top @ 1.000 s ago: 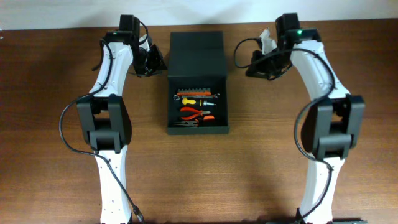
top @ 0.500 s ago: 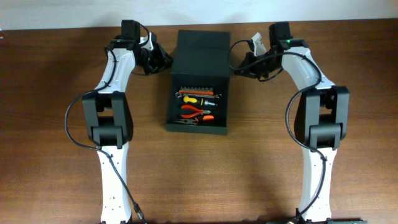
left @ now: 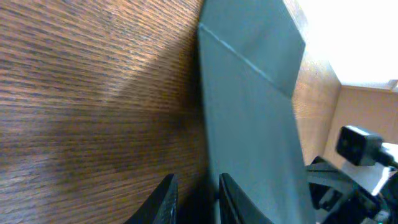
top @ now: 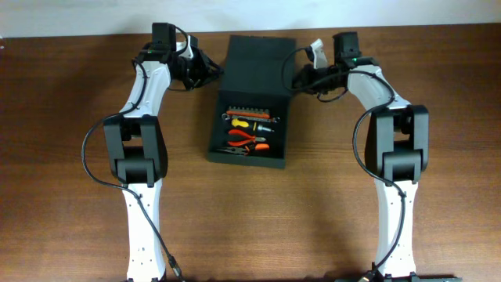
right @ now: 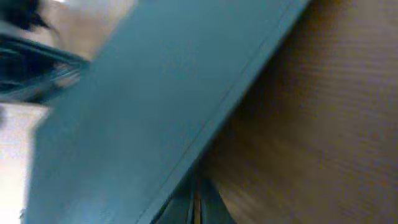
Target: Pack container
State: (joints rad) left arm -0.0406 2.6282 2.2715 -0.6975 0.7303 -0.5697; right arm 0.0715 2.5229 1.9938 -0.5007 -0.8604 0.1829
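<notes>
**Both grippers at the lid's side edges, container in the middle of the table**

Left gripper (top: 210, 73) sits against the left edge of the lid (top: 258, 63), far end of the table (top: 78, 235), and the right gripper (top: 300, 78) is at the opposite edge, so the two arms face each other across the flap. From the left wrist camera you can see its two fingers (left: 166, 199) a little apart, with the lid's edge running down into the gap between them. Whether they actually press on it I can't tell. The right wrist picture is badly blurred. Its fingertips look close together right at the lid's edge, but gripped or not, I can't say.

The container (top: 246, 160) itself stands in the centre of the table between the arms, its long side running away from the robot. The lid is not down over the box, whose compartment is open to view from above. Inside lie a row of orange bits (top: 249, 117) along the back, a yellow-handled tool (top: 239, 125) just below it, and red-handled pliers (top: 246, 141) nearer the front wall.
</notes>
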